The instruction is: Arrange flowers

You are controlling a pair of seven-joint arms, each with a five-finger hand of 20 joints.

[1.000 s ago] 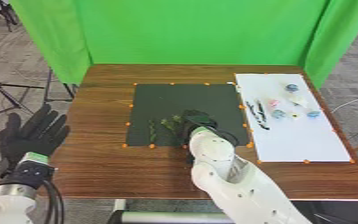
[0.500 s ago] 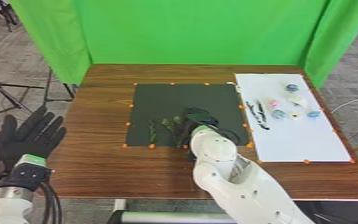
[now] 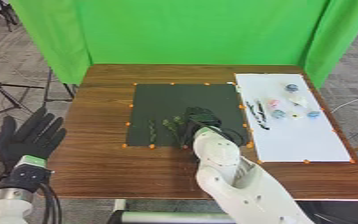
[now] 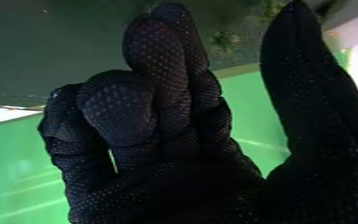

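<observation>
Poised over the black mat with the right hand, just beside leafy green sprigs.
Opened slightly between thumb and loosely bent, dotted-fabric fingers; spread flat on the left hand, near the brown table's left edge; strewn with rounded blue, pink and white flowers on the smooth white sheet at right.

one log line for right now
right hand over black mat, thumb apart from fingers | green sprigs on mat, left of right hand | blue, pink flowers on white sheet | left hand open, left of wooden table
</observation>
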